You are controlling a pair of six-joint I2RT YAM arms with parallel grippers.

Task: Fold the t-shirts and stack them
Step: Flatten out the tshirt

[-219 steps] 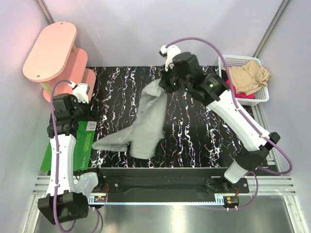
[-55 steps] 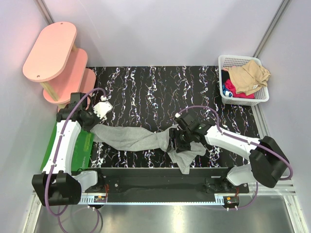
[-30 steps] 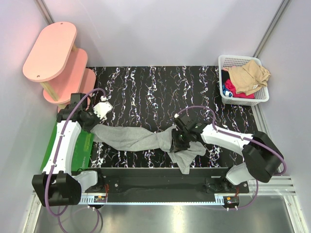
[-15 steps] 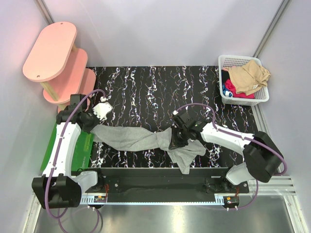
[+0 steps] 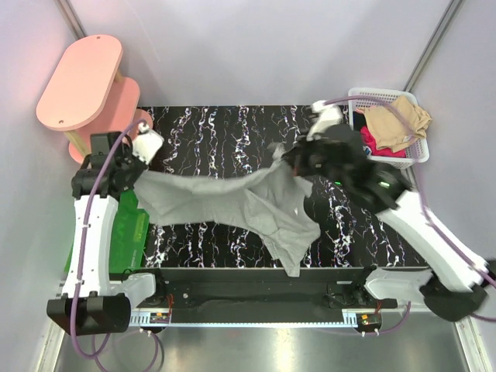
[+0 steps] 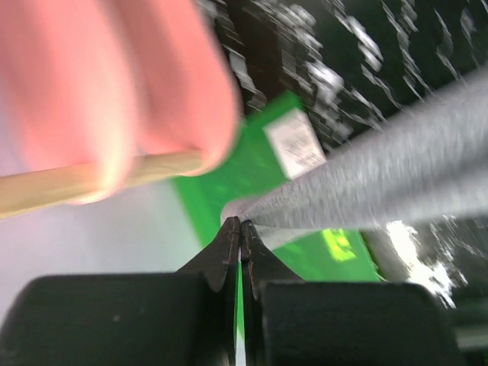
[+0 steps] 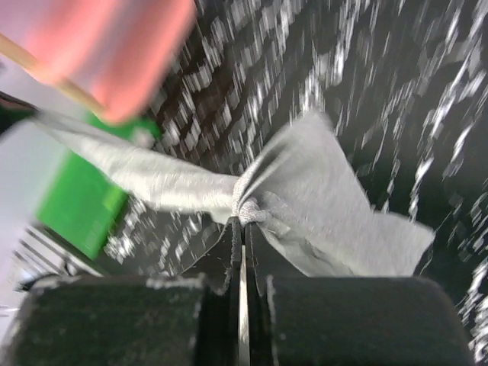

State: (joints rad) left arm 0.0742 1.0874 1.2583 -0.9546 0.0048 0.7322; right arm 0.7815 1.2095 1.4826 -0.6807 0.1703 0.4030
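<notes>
A heather grey t-shirt (image 5: 232, 201) hangs stretched between my two grippers above the black marbled table (image 5: 209, 132). At the left end my left gripper (image 5: 140, 167) is shut on a pinch of its cloth, seen in the left wrist view as the grey t-shirt (image 6: 381, 175) running off from the left gripper (image 6: 240, 223). My right gripper (image 5: 293, 165) is shut on a bunched fold at the right end, and the rest droops toward the near edge. The right wrist view shows the right gripper (image 7: 242, 221) pinching the grey t-shirt (image 7: 320, 198). Tan (image 5: 399, 120) and red (image 5: 372, 144) t-shirts lie in the basket.
A white lattice basket (image 5: 419, 149) stands at the table's far right corner. A green mat (image 5: 128, 232) lies at the left edge under the left arm. A pink tiered stand (image 5: 81, 81) stands at the far left.
Both arms have risen and pulled apart, lifting the grey t-shirt off the table and stretching it. The right gripper closed on the cloth and moved toward the far right.
</notes>
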